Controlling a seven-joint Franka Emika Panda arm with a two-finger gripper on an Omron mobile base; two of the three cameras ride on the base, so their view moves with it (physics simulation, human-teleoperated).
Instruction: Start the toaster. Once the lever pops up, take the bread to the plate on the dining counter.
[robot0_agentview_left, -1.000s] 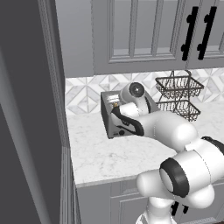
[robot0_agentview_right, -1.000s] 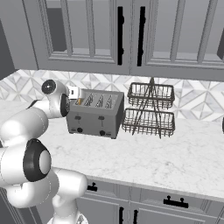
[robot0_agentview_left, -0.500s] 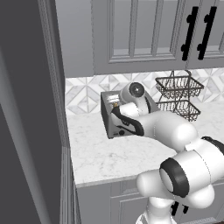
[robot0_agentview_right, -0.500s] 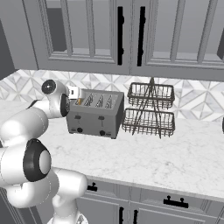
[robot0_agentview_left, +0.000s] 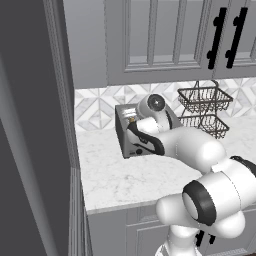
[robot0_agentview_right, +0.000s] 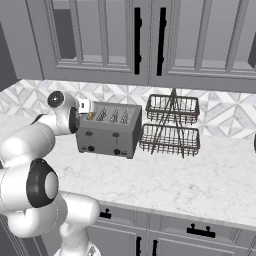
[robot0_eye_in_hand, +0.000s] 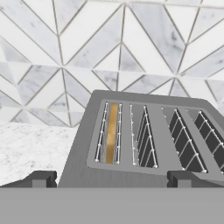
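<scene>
The grey four-slot toaster (robot0_agentview_right: 107, 131) stands on the marble worktop against the tiled wall, with two black knobs low on its front. The bread (robot0_eye_in_hand: 111, 139) sits deep in the toaster's (robot0_eye_in_hand: 131, 148) end slot, showing as a golden-tan strip, and as a small tan spot (robot0_agentview_right: 91, 116) at the left end. My gripper (robot0_eye_in_hand: 111, 180) hovers just above the toaster's top at that end, open, with its fingertips (robot0_eye_in_hand: 41, 178) wide apart and nothing between them. The arm hides most of the toaster (robot0_agentview_left: 125, 142) in the left base view. The plate and the dining counter are out of view.
A two-tier wire basket rack (robot0_agentview_right: 172, 125) stands right of the toaster. Grey upper cabinets with black handles (robot0_agentview_right: 137, 37) hang overhead. A tall dark panel (robot0_agentview_left: 30, 150) closes off the worktop's left end. The worktop's front edge (robot0_agentview_right: 165, 207) runs above grey drawers.
</scene>
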